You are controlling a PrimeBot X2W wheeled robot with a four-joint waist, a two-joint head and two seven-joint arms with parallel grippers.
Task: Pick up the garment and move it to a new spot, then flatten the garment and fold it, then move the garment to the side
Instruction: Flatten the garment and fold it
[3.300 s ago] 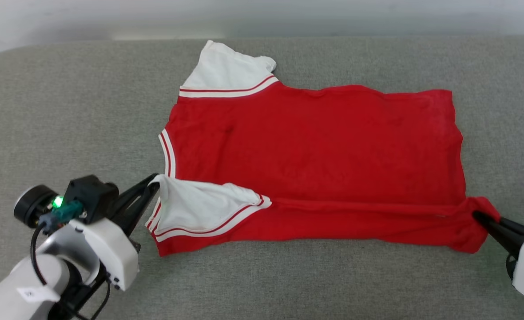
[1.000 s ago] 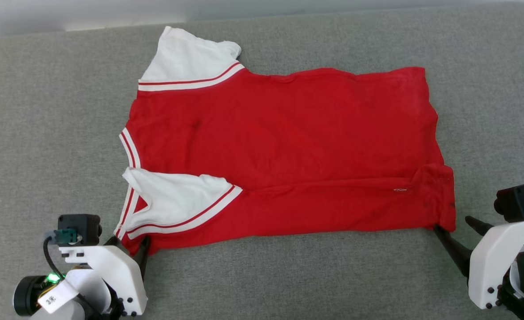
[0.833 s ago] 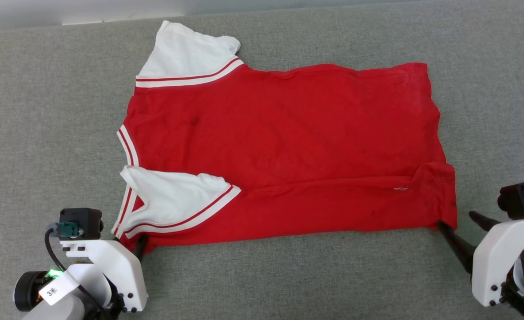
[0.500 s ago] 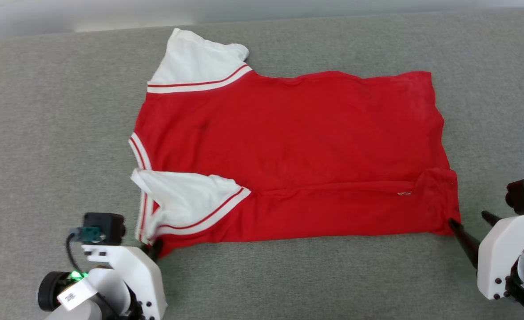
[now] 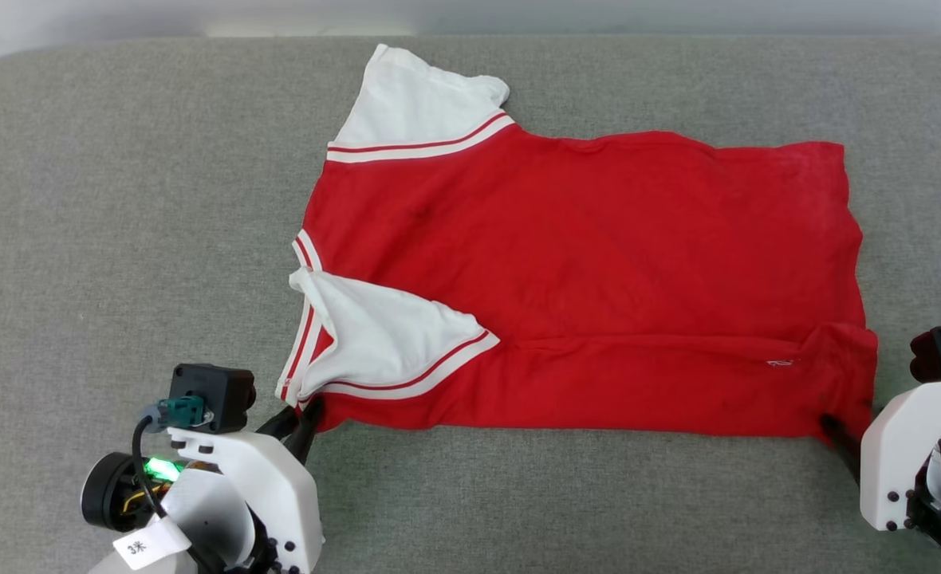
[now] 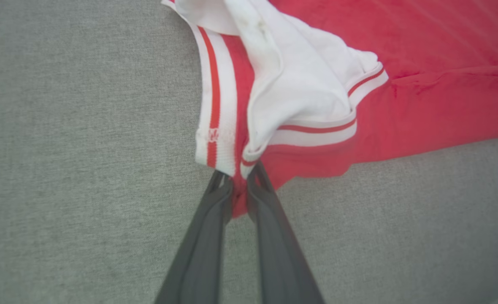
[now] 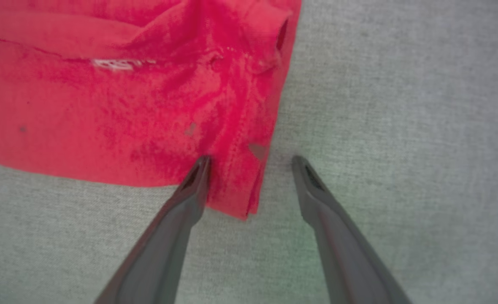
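While shirt point(image 5: 582, 263) lies spread on grey table point(image 5: 120, 199), near edge folded over, white sleeve on top: left hand point(image 6: 239, 181) clamped on red corner beside striped trim; right hand point(image 7: 251, 158) fingers apart, straddling hem corner.

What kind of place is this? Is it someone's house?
Probably a robot practice room, though I can't be sure. A red jersey shirt lies spread on a grey fabric-covered surface, the robot's left arm and right arm reach its corners, and a pale wall stands behind.
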